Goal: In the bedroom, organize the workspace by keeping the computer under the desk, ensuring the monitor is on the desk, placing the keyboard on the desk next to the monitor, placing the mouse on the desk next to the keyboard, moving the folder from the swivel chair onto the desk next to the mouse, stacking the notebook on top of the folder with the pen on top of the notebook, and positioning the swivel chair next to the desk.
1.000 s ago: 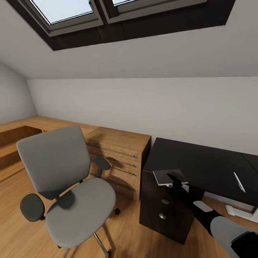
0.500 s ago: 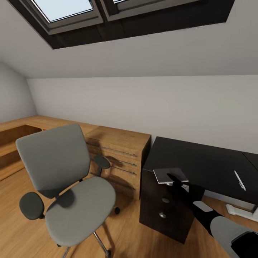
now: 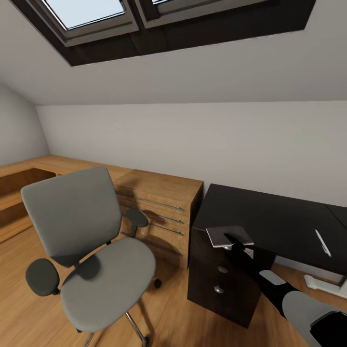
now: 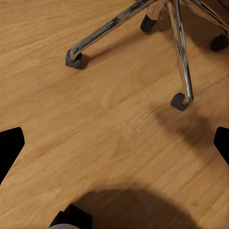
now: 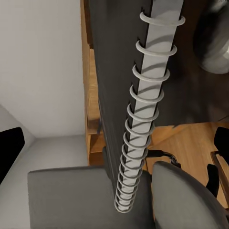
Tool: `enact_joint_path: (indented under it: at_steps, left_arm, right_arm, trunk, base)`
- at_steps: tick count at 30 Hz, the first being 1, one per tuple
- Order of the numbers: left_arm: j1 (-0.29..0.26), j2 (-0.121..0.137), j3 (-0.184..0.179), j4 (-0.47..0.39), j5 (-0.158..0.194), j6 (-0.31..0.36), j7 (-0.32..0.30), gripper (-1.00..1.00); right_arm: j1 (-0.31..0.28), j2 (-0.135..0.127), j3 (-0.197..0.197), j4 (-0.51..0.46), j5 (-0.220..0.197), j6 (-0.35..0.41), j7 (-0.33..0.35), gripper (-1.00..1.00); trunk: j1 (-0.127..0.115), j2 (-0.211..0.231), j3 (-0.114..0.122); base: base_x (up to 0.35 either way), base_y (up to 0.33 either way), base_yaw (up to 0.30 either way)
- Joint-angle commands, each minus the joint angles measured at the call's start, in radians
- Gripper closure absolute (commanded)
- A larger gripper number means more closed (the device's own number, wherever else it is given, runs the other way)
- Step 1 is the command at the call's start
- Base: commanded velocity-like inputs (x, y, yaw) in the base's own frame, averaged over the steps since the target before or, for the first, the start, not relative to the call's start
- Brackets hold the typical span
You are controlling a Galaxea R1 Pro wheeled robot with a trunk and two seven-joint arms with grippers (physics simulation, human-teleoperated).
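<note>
— What do you see close to your right wrist camera?
— You see the notebook [image 5: 143,95] edge-on, its wire spiral running along; behind it the swivel chair [image 5: 95,200], grey, and the black desk [image 5: 114,57].

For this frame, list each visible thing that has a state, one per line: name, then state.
right gripper: open around the notebook's edge, above the desk's near corner
notebook: lying flat, spiral binding showing
pen: lying on the desk top
desk: drawers shut
swivel chair: upright, seat bare, apart from the desk
wood cabinet: drawers shut
left gripper: open, over the floor
</note>
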Motion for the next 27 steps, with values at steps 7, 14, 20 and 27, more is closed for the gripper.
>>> enact_joint_path:
  at_steps: [7,14,20,27]
  left_arm:
    - [0.000,0.001,-0.006,0.000,0.012,-0.004,-0.002,-1.00]
    - [0.000,0.001,-0.006,0.000,0.012,-0.004,-0.002,-1.00]
    - [0.000,0.001,-0.006,0.000,0.012,-0.003,-0.002,-1.00]
    - [0.000,0.001,-0.006,0.000,0.012,-0.003,-0.002,-1.00]
  right_arm:
    - [-0.001,0.000,0.008,0.001,-0.010,0.002,0.003,-1.00]
    - [-0.001,0.000,0.007,0.001,-0.010,0.002,0.002,-1.00]
    - [-0.001,0.000,0.007,0.001,-0.010,0.001,0.002,-1.00]
    - [-0.001,0.000,0.007,0.001,-0.010,0.002,0.002,-1.00]
  trunk:
    - [0.000,0.000,-0.001]
    - [0.000,0.000,-0.001]
    - [0.000,0.000,-0.001]
    - [0.000,0.000,-0.001]
  base:
    - [0.163,0.060,0.000]
    - [0.096,0.035,0.000]
    - [0.021,0.008,0.000]
    - [0.004,0.002,0.000]
